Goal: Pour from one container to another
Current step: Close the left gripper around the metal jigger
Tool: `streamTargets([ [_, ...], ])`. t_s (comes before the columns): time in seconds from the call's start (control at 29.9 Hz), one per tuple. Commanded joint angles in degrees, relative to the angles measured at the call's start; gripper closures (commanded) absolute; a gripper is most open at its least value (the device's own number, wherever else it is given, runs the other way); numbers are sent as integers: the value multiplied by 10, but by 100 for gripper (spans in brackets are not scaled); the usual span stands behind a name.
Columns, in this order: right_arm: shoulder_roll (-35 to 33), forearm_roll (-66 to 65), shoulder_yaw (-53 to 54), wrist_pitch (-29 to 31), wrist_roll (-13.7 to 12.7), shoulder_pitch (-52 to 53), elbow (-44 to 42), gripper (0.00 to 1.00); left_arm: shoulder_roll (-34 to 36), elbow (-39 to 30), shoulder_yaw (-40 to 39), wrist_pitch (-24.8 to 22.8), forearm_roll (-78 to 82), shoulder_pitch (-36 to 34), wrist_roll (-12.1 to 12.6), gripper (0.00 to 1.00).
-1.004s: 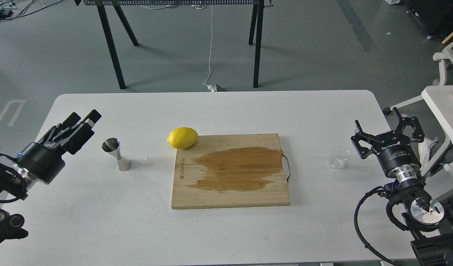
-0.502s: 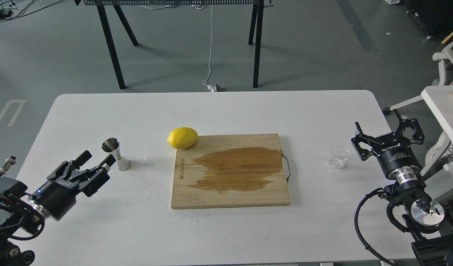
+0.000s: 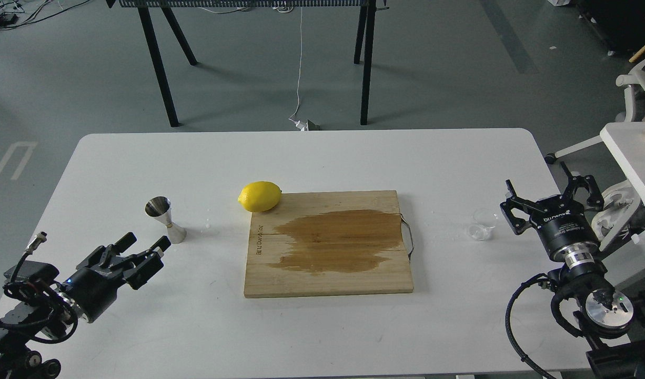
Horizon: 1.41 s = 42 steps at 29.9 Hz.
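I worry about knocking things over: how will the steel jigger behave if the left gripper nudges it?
The jigger stands upright on a small cone base with a narrow waist, so it probably tips easily. Its shiny steel looks slippery. The left gripper sits close beside it, apart.

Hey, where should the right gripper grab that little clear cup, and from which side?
Grip the clear cup across its side wall, coming level from its right, where the open right gripper already sits. It stands upright, low and round, so probably keep below the rim.
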Motion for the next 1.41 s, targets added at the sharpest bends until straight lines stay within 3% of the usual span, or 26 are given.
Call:
streamTargets([
  [0.0,0,0,0,0,0,0,0,1,-9,15,21,-14,0,-31,0,0],
  [0.47,-1,0,1,0,1,0,0,1,-43,84,73,-20,-5,-94,0,1],
  [0.64,-1,0,1,0,4,0,-1,1,-53,94,74,-44,-5,-106,0,1],
  [1.37,-2,1,1,0,5,-4,0,1,-96,176,75,-63,-6,-156,0,1],
])
